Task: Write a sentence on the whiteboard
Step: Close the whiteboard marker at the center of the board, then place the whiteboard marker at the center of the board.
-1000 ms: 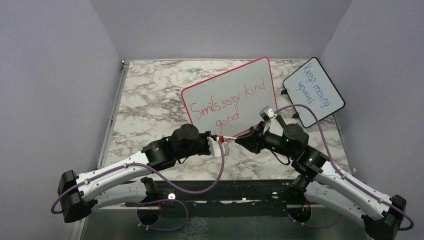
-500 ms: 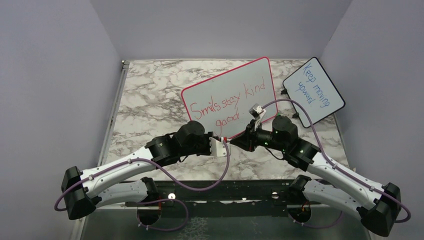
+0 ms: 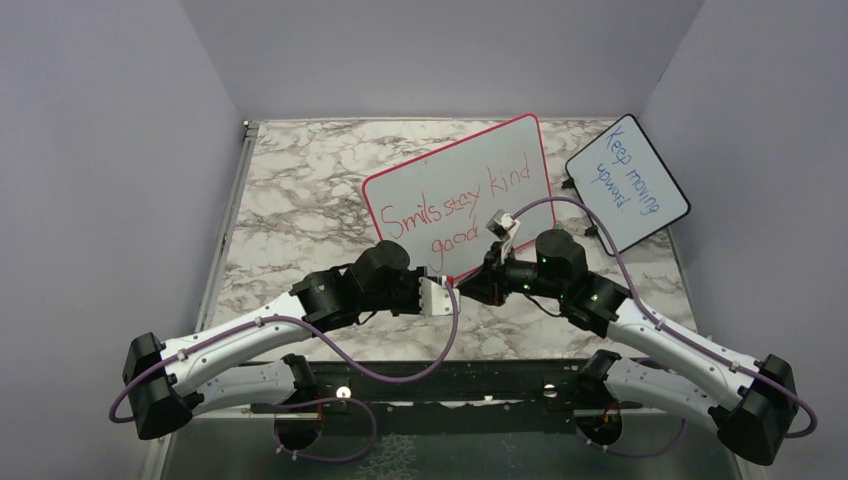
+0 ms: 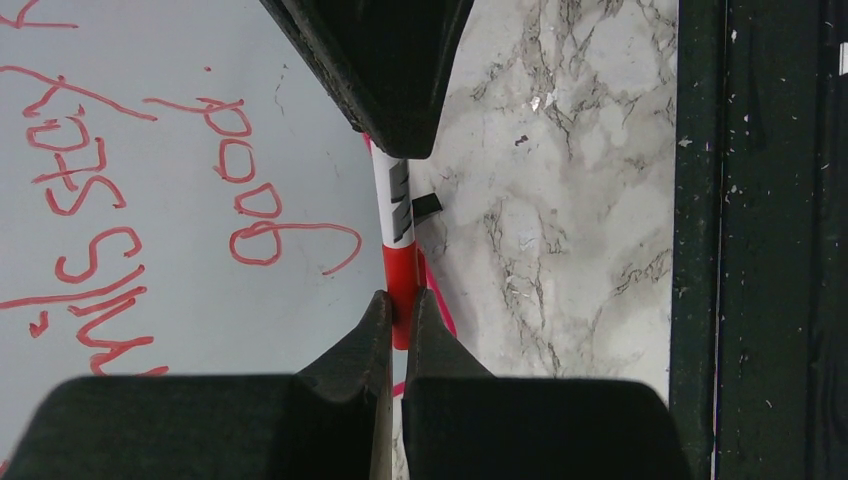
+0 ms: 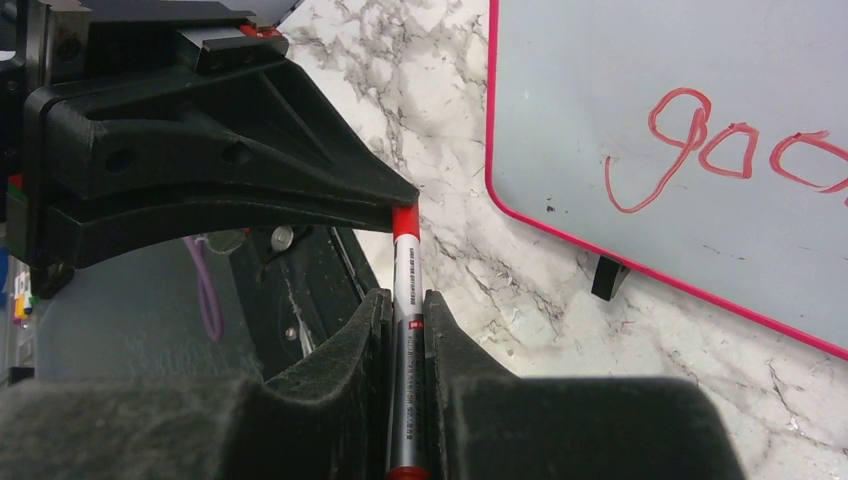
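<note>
The marker (image 4: 398,210), a white barrel with black print and a red end, is pinched from 2 sides at once. The left gripper (image 4: 400,305) is clamped tight on the red end, and the right gripper (image 5: 405,300) is clenched around the barrel, so the 2 sets of fingers meet nose to nose along the pen. It hangs well above the marble table (image 3: 300,200), right beside the near edge of the whiteboard (image 3: 440,170) and close to the red-pink frame. In the right wrist view 1 small black foot (image 5: 605,277) shows under that edge. The whiteboard sits skewed at the middle of the table, its far corner pointing to the right rear. The sentence (image 3: 455,208) runs across it in red on 2 lines, "Smils stay kind" above "good", and the last word lies nearest the pen. A smaller board (image 3: 627,185) with a black frame and blue writing lies just beyond its right corner.
</note>
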